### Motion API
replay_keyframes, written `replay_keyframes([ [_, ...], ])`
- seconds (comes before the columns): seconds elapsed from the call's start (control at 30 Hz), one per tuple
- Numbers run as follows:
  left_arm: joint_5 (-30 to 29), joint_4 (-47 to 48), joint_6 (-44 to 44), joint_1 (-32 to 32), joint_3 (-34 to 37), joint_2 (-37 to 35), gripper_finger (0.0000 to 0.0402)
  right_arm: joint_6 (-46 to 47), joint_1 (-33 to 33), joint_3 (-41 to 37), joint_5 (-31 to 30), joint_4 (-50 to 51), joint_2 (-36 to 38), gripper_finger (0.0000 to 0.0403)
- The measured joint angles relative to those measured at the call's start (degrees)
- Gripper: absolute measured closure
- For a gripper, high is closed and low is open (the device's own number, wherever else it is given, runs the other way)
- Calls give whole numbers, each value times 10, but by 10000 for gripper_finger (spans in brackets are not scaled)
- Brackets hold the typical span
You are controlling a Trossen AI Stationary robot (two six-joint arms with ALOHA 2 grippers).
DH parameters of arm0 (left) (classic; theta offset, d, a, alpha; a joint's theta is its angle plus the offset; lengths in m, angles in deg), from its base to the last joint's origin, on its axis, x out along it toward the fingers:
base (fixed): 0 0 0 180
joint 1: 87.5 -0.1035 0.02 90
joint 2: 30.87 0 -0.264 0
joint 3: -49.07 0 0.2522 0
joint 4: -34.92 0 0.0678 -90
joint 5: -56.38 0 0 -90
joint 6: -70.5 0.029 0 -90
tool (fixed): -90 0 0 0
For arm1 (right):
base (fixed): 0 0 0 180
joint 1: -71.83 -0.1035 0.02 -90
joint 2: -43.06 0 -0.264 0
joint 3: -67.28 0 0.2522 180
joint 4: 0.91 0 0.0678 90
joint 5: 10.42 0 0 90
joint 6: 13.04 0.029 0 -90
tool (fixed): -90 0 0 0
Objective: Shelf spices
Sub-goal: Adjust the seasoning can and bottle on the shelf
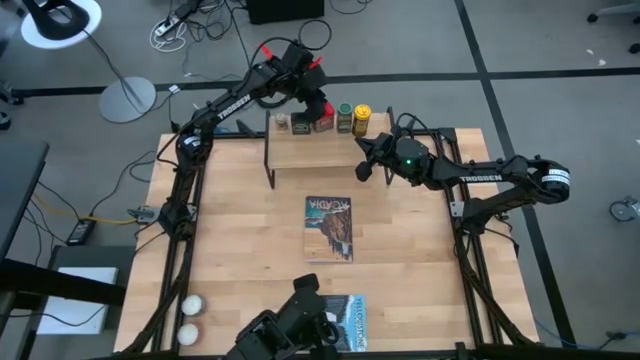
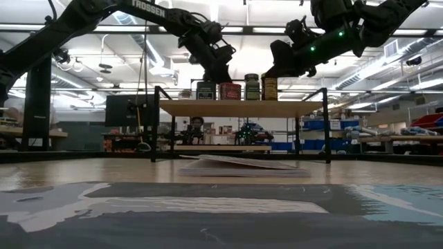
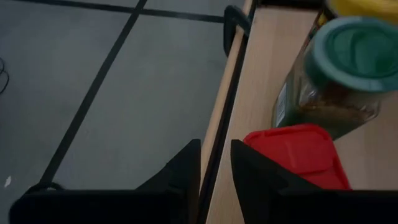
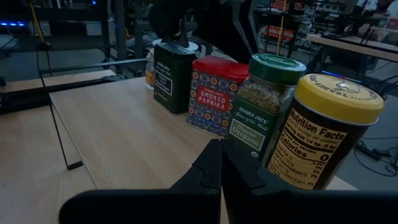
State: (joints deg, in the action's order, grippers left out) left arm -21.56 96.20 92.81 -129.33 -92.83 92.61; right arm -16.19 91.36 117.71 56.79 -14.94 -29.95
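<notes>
Shelf [image 1: 315, 152] at 12 o'clock on the bench [image 1: 240, 270], spices rowed along its far edge: dark square tin [image 4: 173, 76], red tin [image 4: 216, 93] reading "Smoked Paprika", green-lidded jar [image 4: 264, 104], yellow-lidded jar [image 4: 324, 133]; a pale jar left of the dark tin. Left gripper [image 1: 322, 104] above the red tin, fingers slightly parted, holding nothing. Right gripper [image 1: 364, 165] at the shelf's 3 o'clock end, fingers closed, empty.

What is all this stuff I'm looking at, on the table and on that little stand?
Low light-wood shelf on black legs: one, table's far edge.
Dark square tin: one, on shelf, second from row's left end.
Red tin marked smoked paprika: one, beside it.
Green-lidded jar: one, next along.
Yellow-lidded jar: one, row's right end.
Books: two, bluish, mid-table and near edge.
White balls: two, near-left corner.
Left gripper: by red tin, slightly open.
Right gripper: before shelf, shut.
</notes>
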Motion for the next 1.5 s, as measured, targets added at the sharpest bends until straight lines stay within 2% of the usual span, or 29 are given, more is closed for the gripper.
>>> replay_keyframes([
  [0.63, 18, -20, 13, 12, 0, 26, 310, -4, 0, 0, 0, 5, 0, 403],
  [0.97, -3, -53, 13, 13, -1, 26, 310, -19, 5, 0, 0, 1, 0, 403],
  [1.3, -17, -42, 17, 14, -70, 25, 310, -30, 47, 0, 0, -1, 0, 403],
  [1.5, -19, -21, 18, 17, -68, 14, 310, -45, 65, 0, 4, 0, 0, 403],
])
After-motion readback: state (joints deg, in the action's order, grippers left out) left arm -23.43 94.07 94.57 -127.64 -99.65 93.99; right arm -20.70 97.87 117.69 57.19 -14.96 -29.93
